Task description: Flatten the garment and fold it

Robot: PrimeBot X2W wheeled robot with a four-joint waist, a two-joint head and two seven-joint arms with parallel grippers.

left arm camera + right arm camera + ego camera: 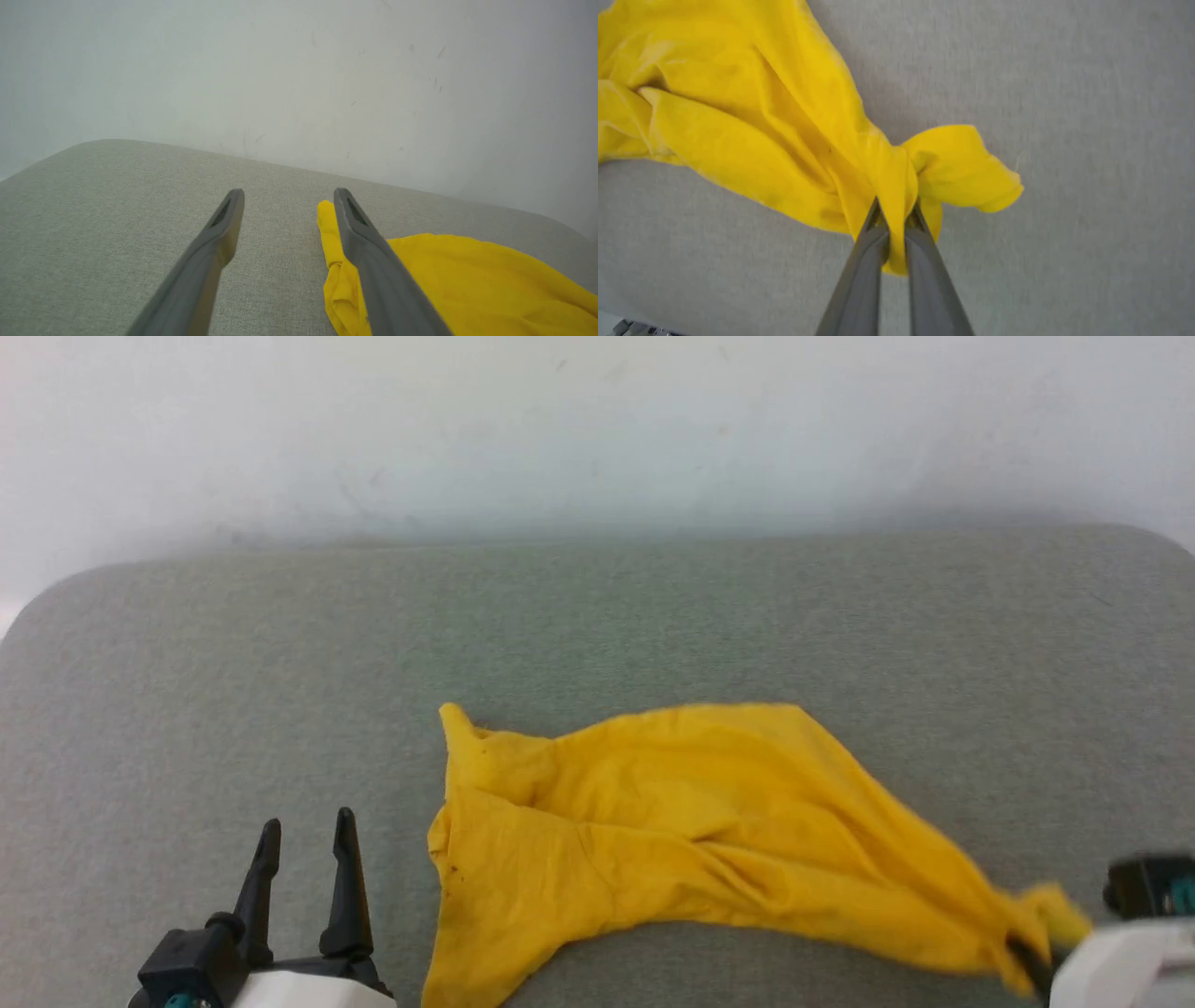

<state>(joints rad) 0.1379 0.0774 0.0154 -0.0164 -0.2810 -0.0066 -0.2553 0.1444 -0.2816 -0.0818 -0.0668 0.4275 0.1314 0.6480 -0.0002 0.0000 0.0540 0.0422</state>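
Two pincers are seen from the head: the left pincer (308, 821), parted and empty, with the garment (700, 803) stretched lengthwise from just right of it to the right pincer (1025, 959). From the left wrist, cloth is seen rightward. From the right wrist, a bunched corner is clamped.

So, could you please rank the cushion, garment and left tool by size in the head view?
Largest: the grey cushion.
Then the yellow garment.
Smallest: the left tool, even though it is nearest the camera.
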